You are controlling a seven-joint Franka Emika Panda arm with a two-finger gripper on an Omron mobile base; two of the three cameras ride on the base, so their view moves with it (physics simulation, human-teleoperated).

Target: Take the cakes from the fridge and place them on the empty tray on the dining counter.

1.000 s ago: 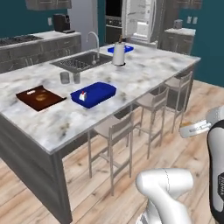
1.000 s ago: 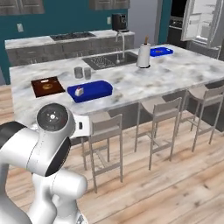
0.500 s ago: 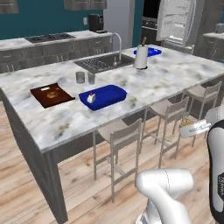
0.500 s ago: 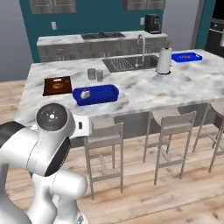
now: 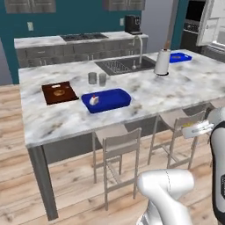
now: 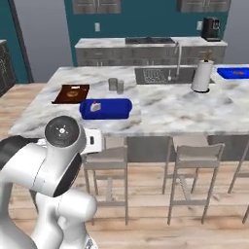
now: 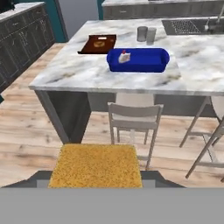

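Cake (image 5: 93, 100) in tray (image 5: 117, 99) on counter (image 5: 184, 90)

Above the blue tray (image 7: 138, 60) on the dining counter (image 7: 78, 72) my way is open, hemmed only by the two cups (image 7: 146, 34) behind, the wooden board (image 7: 98, 43) beside, and stools (image 7: 133, 120) below the edge.

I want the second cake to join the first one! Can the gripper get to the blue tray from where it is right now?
Probably not yet. The gripper, shut on the tan square cake, hangs low over the floor in front of a stool. The blue tray lies farther back on the dining counter, so the base likely must roll closer first.
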